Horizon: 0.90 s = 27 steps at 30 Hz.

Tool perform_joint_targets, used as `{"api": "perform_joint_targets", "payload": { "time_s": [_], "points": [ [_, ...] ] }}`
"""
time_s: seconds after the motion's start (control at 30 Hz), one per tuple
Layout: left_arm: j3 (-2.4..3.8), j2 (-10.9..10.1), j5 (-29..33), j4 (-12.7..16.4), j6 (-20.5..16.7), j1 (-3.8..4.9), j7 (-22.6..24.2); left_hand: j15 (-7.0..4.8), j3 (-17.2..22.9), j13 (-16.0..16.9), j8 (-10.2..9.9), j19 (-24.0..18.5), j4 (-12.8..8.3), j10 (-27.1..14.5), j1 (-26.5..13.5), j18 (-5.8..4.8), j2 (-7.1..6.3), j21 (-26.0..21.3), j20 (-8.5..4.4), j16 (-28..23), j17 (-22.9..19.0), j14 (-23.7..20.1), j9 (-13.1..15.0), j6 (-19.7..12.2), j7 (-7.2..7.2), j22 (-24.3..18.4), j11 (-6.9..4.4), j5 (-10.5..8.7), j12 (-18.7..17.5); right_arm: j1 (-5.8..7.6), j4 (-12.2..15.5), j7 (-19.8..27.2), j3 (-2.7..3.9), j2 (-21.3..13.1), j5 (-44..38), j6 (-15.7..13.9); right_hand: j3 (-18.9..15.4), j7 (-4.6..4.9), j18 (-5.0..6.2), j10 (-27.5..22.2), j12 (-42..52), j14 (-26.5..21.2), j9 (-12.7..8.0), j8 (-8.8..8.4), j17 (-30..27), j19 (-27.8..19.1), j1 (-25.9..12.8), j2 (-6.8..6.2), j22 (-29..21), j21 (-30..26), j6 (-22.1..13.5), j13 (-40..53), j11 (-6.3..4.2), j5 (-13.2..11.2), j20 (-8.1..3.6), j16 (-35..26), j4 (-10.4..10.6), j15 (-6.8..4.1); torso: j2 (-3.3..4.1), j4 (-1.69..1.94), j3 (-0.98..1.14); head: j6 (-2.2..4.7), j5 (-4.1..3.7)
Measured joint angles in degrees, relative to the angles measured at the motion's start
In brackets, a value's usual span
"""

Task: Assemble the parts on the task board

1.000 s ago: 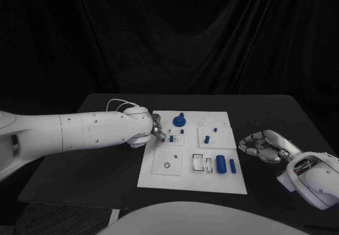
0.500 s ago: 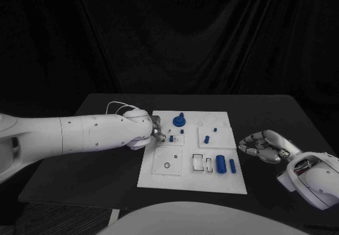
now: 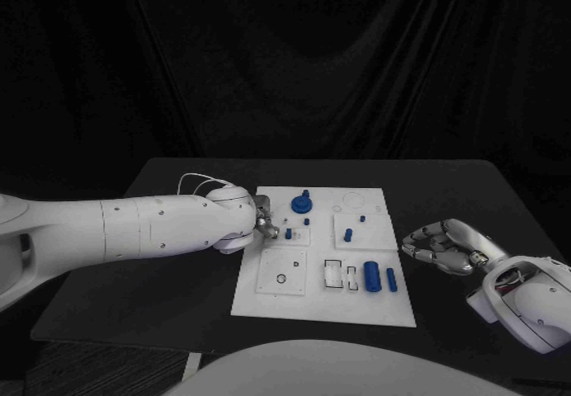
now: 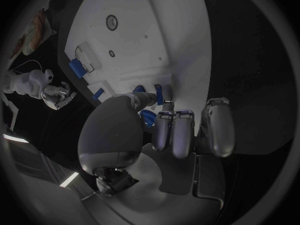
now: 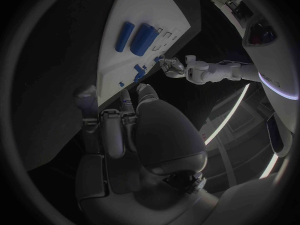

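The white task board (image 3: pixel 268 299) lies mid-table, also seen as task board (image 4: pixel 147 40) and task board (image 5: pixel 156 5). On it stand a blue knob (image 3: pixel 300 200) and small blue pegs (image 3: pixel 349 235); a blue cylinder (image 3: pixel 371 276) and a blue bar (image 3: pixel 392 280) lie near its front. My left hand (image 3: pixel 263 223) hovers at the board's left edge. Its thumb (image 4: pixel 145 99) reaches to a small blue peg (image 4: pixel 158 94), other fingers (image 4: pixel 184 132) curled; whether it grips the peg is unclear. My right hand (image 3: pixel 441 247) hovers right of the board, fingers curled on nothing.
The black table (image 3: pixel 178 272) has free room on both sides of the board. White wires (image 3: pixel 196 176) loop off my left wrist. The board's near half carries a ring mark (image 3: pixel 282 278) and rectangular slots (image 3: pixel 334 274). A dark curtain closes the back.
The left forearm has shifted slightly; its hand stays at the board's left edge by the small peg. The right hand has not moved.
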Motion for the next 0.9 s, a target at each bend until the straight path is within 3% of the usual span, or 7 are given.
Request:
{"api": "perform_joint_targets", "payload": {
  "time_s": [0.9],
  "points": [
    [0.01,-1.1,-0.6,2.2,-0.2,-0.27,0.1,0.0,0.1,0.0,-0.1,0.0,-0.1,0.0,0.3,0.0,0.26,-0.2,0.0,-0.2,0.0,0.0,0.1,-0.1,0.02,0.0,0.0,0.24,-0.2,-0.07,0.0,0.0,0.0,0.0,0.0,0.0,0.0,0.0,0.0,0.0,-0.1,0.0,0.0,0.0,0.0,0.0,0.0,-0.02,0.0,-0.3,0.0,0.0,0.02,0.0,0.0,0.0,0.0,0.0,-0.01,0.0,0.0,0.0,-0.09]
  ]
}}
